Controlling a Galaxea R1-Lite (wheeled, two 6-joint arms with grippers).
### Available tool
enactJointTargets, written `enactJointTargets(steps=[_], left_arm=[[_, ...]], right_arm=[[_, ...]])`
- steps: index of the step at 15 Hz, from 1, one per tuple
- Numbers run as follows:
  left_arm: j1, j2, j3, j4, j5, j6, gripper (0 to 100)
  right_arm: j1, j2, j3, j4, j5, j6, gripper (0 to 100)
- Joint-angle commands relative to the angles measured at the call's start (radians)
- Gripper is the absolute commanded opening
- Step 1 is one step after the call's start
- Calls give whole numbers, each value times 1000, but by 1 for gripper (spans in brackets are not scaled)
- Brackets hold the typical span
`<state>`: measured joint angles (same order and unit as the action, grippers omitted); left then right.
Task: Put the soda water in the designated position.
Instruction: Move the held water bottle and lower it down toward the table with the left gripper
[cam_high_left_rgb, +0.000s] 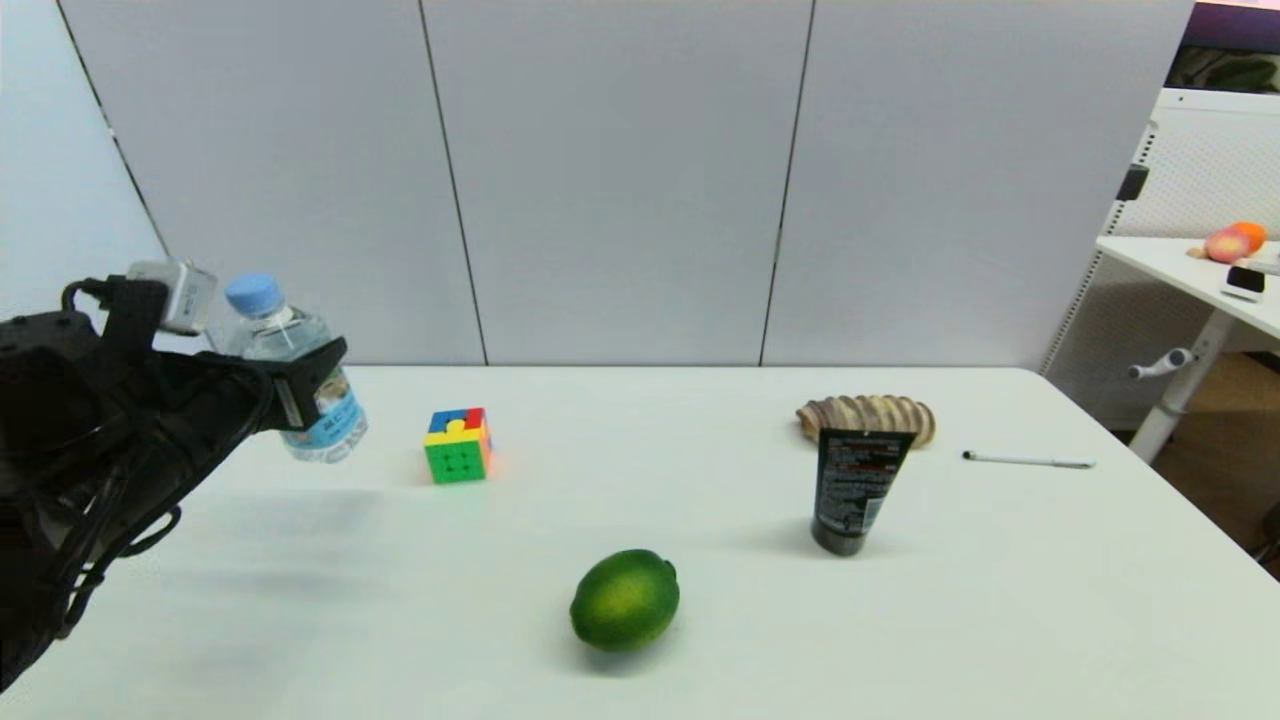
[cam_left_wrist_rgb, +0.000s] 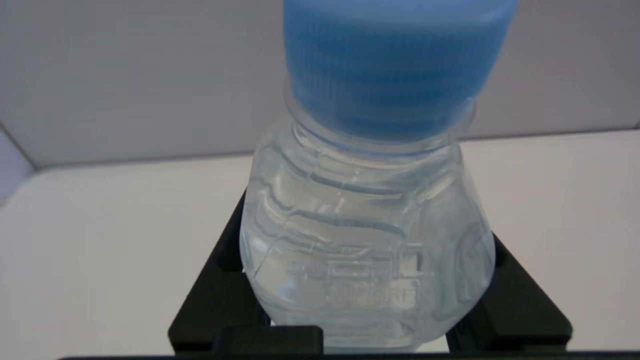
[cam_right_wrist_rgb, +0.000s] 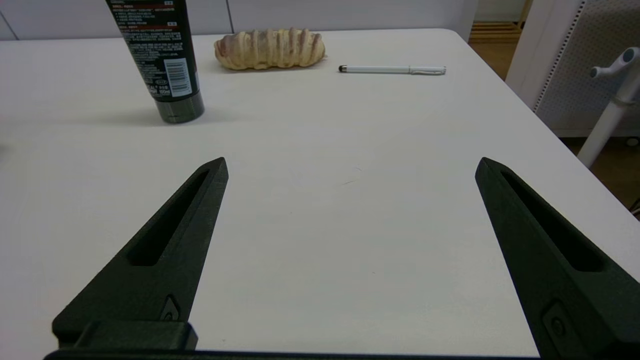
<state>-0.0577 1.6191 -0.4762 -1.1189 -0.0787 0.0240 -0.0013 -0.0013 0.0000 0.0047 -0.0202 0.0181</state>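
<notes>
The left tool (cam_high_left_rgb: 300, 385) pinched the soda water (cam_high_left_rgb: 300, 385) around its body, holding it nearly upright in the air above the desk (cam_high_left_rgb: 700, 640) at its far left. Nearest stood a colourful cube (cam_high_left_rgb: 458, 445), then a lime (cam_high_left_rgb: 625, 600) and a black tube (cam_high_left_rgb: 850, 490). The right tool (cam_right_wrist_rgb: 350, 167) sat spread wide, low over bare desk.

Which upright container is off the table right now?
The soda water, held in the left pincer above the table; the black tube stands on it.
</notes>
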Motion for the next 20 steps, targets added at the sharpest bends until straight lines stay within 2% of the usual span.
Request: enactJointTargets(steps=[1,7,12,20], left_arm=[[-41,151,-191,30,-3,17,0],[-96,317,-449,157,-4,14,0],[-114,409,-570,214,-4,14,0],[-133,539,-687,225,-3,5,0]], right_arm=[[0,0,0,0,0,0,100],[1,0,0,0,0,0,100],[0,0,0,0,0,0,100],[0,0,0,0,0,0,100]])
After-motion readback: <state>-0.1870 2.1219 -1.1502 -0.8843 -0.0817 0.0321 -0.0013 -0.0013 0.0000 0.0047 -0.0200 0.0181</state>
